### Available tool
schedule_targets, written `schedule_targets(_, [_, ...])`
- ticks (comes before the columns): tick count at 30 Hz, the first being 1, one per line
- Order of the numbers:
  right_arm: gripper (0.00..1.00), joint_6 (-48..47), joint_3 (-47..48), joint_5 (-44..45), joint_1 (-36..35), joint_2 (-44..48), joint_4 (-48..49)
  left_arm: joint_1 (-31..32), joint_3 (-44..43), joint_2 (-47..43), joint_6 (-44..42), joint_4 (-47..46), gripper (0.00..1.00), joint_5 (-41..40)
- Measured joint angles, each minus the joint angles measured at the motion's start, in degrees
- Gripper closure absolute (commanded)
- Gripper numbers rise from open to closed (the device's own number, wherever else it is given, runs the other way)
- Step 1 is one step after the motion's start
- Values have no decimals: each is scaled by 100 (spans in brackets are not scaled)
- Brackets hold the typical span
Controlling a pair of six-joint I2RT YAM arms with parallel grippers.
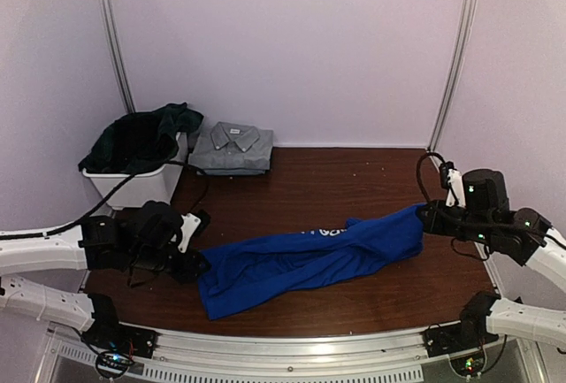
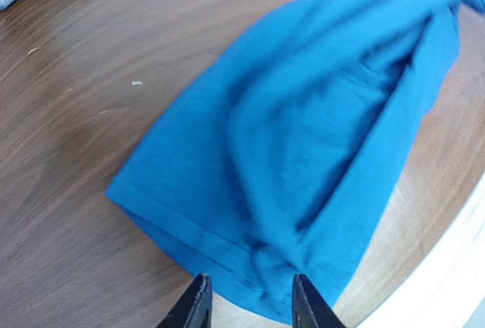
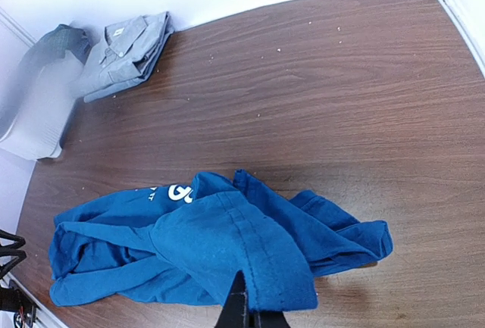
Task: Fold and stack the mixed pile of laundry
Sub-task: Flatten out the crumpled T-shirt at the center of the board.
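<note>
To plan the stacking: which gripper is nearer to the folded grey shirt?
Left. The left gripper is in front of the grey shirt; the right gripper, holding the blue T-shirt, is far right.

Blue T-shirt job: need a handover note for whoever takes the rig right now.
Grippers: left gripper has its jaws apart, straddling the hem of the blue T-shirt with no grip. The right gripper is shut on the opposite end.
Things: the T-shirt lies stretched and bunched across the table. The grey shirt sits folded at back left beside the basket, which holds the dark garments.
Done: grey shirt folded.
Left: flatten, fold and stack the T-shirt, then the basket's garments.
</note>
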State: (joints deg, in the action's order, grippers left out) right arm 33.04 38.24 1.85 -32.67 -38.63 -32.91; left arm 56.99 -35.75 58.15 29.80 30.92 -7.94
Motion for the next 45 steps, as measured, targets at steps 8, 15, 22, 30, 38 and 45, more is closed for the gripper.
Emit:
schedule_targets(8, [100,225,2,669,31,726,-330,-1060,546,127,431,-496,49,739])
schedule_targets(15, [100,472,37,1276,33,1370,-588,-1060,546,654,352,-914,49,1276])
schedule_targets(22, [100,514,-4,1248,35,1043,-592,-940,546,678,166,-1185,48,1676])
schedule_targets(30, [100,507,-7,1200,33,938,-581,-859,610,1222,48,-1733,43,2144])
schedule_targets(38, [100,505,-26,1167,35,938,-557,-802,1115,1257,46,-2496,48,2608])
schedule_targets(45, [100,476,-26,1165,35,931,-522,-638,1115,1578,-57,-2811,87,2505])
